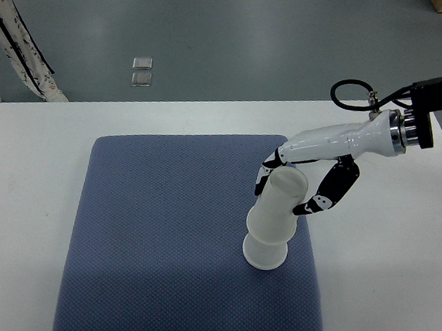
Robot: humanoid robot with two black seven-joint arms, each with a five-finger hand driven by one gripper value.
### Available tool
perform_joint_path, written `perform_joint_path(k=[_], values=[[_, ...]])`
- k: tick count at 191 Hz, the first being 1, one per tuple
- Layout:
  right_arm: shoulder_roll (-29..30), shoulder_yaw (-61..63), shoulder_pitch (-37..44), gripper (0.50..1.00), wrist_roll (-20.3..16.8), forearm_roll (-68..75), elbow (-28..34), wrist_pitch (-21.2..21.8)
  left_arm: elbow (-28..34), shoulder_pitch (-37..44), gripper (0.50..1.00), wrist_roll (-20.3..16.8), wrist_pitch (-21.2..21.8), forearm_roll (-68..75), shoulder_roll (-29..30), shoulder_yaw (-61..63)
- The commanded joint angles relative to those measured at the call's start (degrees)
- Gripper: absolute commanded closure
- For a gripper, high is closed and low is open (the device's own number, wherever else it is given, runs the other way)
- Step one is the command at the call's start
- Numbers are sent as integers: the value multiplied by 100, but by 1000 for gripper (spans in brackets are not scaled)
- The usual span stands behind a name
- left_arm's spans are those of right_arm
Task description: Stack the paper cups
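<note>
Paper cups [275, 220] are seen inverted over the blue mat [161, 230], toward its right edge. The right hand [306, 181] is curled loosely around the top cup; contact unclear. Judged: lowering step; the top cup must go down onto the lower one before release.

We see even, bright, diffuse light from overhead. The white paper cups throw a soft shadow leftward onto the blue textured fabric mat [160, 245]. Focus is sharp throughout, with no harsh glare.
</note>
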Motion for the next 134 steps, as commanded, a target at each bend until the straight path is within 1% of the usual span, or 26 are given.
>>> perform_joint_path(k=[1,17,41,66,71,78,79,80,82,83,84,86,87,88,89,90,91,92,93,97,108,134], values=[[16,-3,-10,814,-7,-32,-5,-31,0,2,500,0,0,0,0,-1],[51,-12,-19,807,-7,-58,-14,-40,0,2,500,0,0,0,0,-1],[113,-12,-116,789,-157,-76,-67,-101,0,2,500,0,0,0,0,-1],[131,-12,-160,775,-157,-76,-76,-110,0,2,500,0,0,0,0,-1],[131,-12,-160,750,-165,-76,-84,-110,0,-7,500,0,0,0,0,-1],[131,-12,-160,732,-165,-76,-84,-110,0,2,500,0,0,0,0,-1],[131,-12,-160,720,-165,-76,-84,-110,0,2,500,0,0,0,0,-1],[131,-12,-160,720,-165,-76,-84,-110,0,2,500,0,0,0,0,-1],[131,-12,-160,697,-157,-67,-84,-110,0,-7,500,0,0,0,0,-1],[131,-12,-160,697,-157,-67,-84,-110,0,-7,500,0,0,0,0,-1],[131,-12,-160,683,-165,-67,-84,-102,0,2,500,0,0,0,0,-1],[131,-12,-160,683,-165,-67,-84,-102,0,2,500,0,0,0,0,-1],[131,-12,-160,665,-165,-67,-84,-102,0,2,500,0,0,0,0,-1],[131,-12,-160,664,-165,-67,-84,-102,0,2,500,0,0,0,0,-1],[131,-12,-160,646,-165,-58,-84,-102,0,-7,500,0,0,0,0,7],[131,-12,-160,646,-165,-58,-84,-102,0,-7,500,0,0,0,0,7],[131,-12,-160,630,-157,-58,-84,-102,0,2,500,0,0,0,0,-1],[131,-12,-160,630,-157,-58,-84,-102,0,2,500,0,0,0,0,-1],[131,-12,-160,615,-165,-50,-84,-102,0,2,500,0,0,0,0,-1],[131,-12,-160,599,-157,-41,-84,-93,0,-7,500,0,0,0,0,-1],[131,-3,-151,587,-165,-14,-84,-66,0,2,500,0,0,0,0,-1],[104,14,-133,587,-157,65,-137,-49,0,2,500,0,-8,0,0,-1]])
